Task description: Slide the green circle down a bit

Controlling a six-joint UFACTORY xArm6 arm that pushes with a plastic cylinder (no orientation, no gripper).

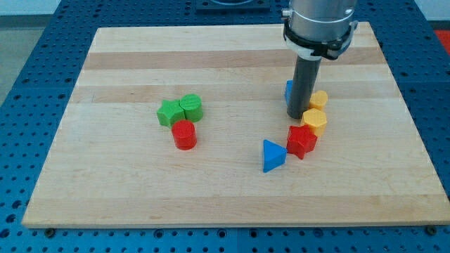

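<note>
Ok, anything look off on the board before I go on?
Nothing is tipped or damaged. The one oddity: my tip sits in the right-hand cluster, against a partly hidden blue block and the yellow blocks, well right of the green circle, which touches the green star and red cylinder.

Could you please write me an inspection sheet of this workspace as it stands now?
Surface: wooden board, lying flat.
Job's things: green circle left of centre, touching the green star on its left; red cylinder just below both.
Clutter: blue triangle, red block, two yellow blocks and a mostly hidden blue block, clustered at the view's right.
Grippers: none; my tip stands among the right cluster, far from the green circle.
Cables: nothing seen.
Surroundings: blue perforated table around the board.
</note>
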